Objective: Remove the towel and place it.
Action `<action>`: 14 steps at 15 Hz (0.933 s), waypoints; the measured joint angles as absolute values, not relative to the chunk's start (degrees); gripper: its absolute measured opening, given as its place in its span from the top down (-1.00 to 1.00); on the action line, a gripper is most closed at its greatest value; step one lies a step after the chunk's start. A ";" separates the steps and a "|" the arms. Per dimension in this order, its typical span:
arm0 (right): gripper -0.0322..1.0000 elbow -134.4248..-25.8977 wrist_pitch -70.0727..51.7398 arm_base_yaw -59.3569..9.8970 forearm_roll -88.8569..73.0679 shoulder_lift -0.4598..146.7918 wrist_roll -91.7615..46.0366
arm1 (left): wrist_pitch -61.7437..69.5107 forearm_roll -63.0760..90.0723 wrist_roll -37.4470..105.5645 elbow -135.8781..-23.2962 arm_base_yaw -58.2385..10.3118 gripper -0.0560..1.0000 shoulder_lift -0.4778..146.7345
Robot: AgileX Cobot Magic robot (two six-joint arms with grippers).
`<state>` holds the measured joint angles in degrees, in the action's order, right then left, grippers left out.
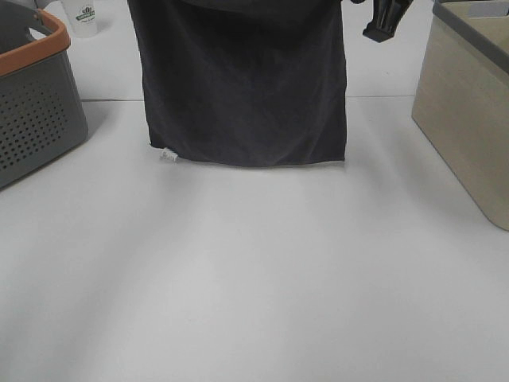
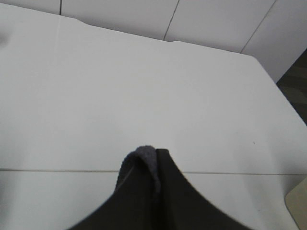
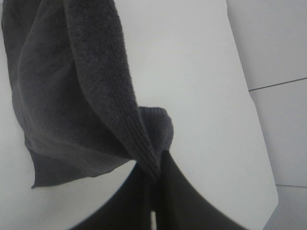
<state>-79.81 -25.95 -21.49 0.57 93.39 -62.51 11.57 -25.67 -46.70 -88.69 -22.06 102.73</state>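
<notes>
Exterior high view: a towel (image 1: 242,87) is seen hanging as a flat, dark sheet over the far middle of a white table (image 1: 254,286), its top cut off by the frame edge. Its lower edge lies at the table surface or just above it; which one cannot be told. A small white tag (image 1: 168,156) is shown at the lower left corner. A grey basket (image 1: 36,119) with an orange rim stands to the left and a beige bin (image 1: 465,119) to the right, both apart from the towel. A white cup (image 1: 82,16) is set behind the basket. In the left wrist view, the left gripper (image 2: 156,191) is seen clenched on a bunched corner of the towel, with a little cloth poking out past the dark fingers (image 2: 182,201). In the right wrist view, the right gripper (image 3: 154,196) is likewise pinched tight on a towel corner, from which the cloth is draped away in folds.
</notes>
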 joint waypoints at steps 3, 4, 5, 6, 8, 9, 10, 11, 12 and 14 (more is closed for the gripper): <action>0.90 -79.87 -20.45 -19.31 2.86 97.86 -66.41 | 1.60 -25.44 -48.19 -88.69 -18.56 0.89 106.11; 0.90 -80.39 -15.99 -17.99 2.92 99.12 -66.41 | -2.64 -25.44 -48.36 -88.75 -17.13 0.89 107.37; 0.90 -82.05 -12.89 -16.67 2.64 100.61 -66.35 | -5.21 -25.44 -48.41 -88.75 -16.33 0.89 108.06; 0.90 -83.37 -11.46 -15.99 1.95 101.53 -65.95 | -9.97 -25.44 -48.59 -88.87 -15.30 0.89 109.43; 0.90 -88.87 -6.19 -13.81 -1.38 105.31 -62.57 | -18.74 -25.44 -48.76 -89.09 -13.98 0.89 111.84; 0.90 -90.81 -3.90 -13.29 -2.81 106.80 -60.96 | -21.03 -25.50 -48.70 -89.09 -13.98 0.89 112.87; 0.90 -90.81 -2.06 -13.06 -6.82 107.66 -55.18 | -21.72 -29.85 -46.41 -88.12 -13.98 0.89 113.62; 0.90 -88.29 -1.15 -13.06 -8.88 107.03 -52.31 | -23.78 -31.97 -44.63 -84.97 -13.98 0.89 113.10; 0.90 -83.25 0.00 -13.06 -9.63 105.77 -50.88 | -27.44 -32.60 -43.54 -80.04 -13.98 0.89 112.07; 0.90 -73.74 2.64 -13.18 -9.40 103.36 -50.59 | -35.41 -32.31 -40.68 -70.59 -13.98 0.89 110.70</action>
<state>-73.74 2.64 -13.18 -9.40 103.36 -50.59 -35.41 -32.31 -40.68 -70.59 -13.98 110.70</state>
